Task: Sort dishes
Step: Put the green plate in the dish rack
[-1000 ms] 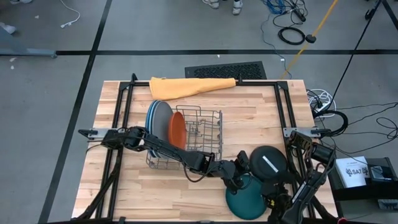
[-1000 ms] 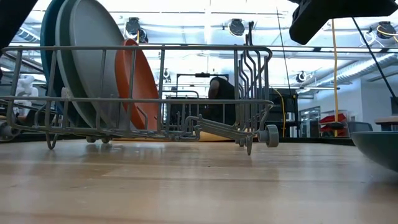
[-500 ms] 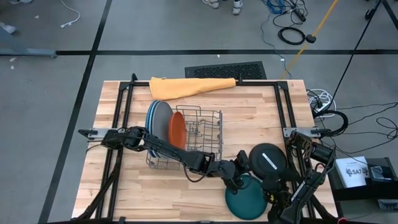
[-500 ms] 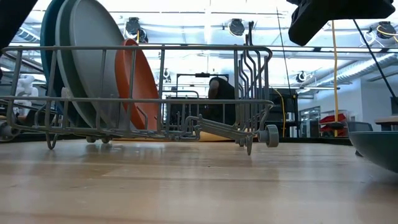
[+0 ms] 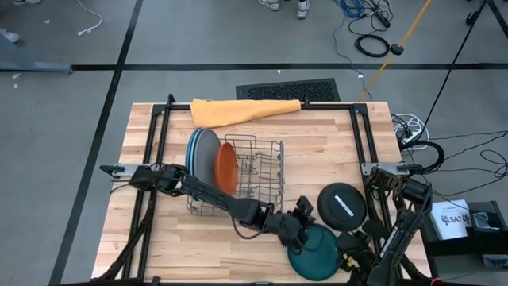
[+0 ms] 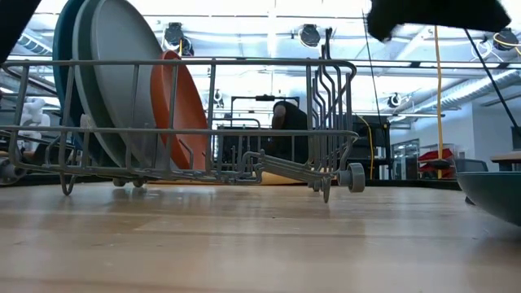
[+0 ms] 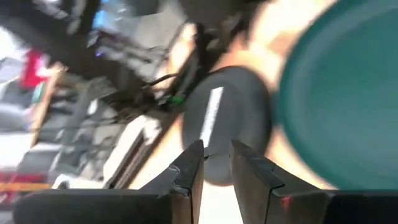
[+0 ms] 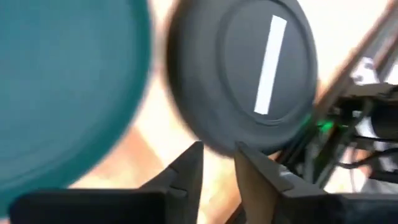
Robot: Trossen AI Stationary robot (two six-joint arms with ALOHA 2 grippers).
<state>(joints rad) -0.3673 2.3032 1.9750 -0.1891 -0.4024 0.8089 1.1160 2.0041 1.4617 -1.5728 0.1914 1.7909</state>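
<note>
Plates sit in two groups. Light blue, grey (image 5: 205, 151) and orange plates (image 5: 226, 167) stand upright in the wire rack (image 5: 258, 171). The teal plate (image 5: 315, 253) and black striped plate (image 5: 342, 206) lie flat on the table (image 5: 159, 246). Left gripper (image 5: 295, 230), jaws nearly closed and empty, hovers beside the teal plate. Right gripper (image 8: 214, 163), narrow-gapped and empty, hangs near the black plate.
</note>
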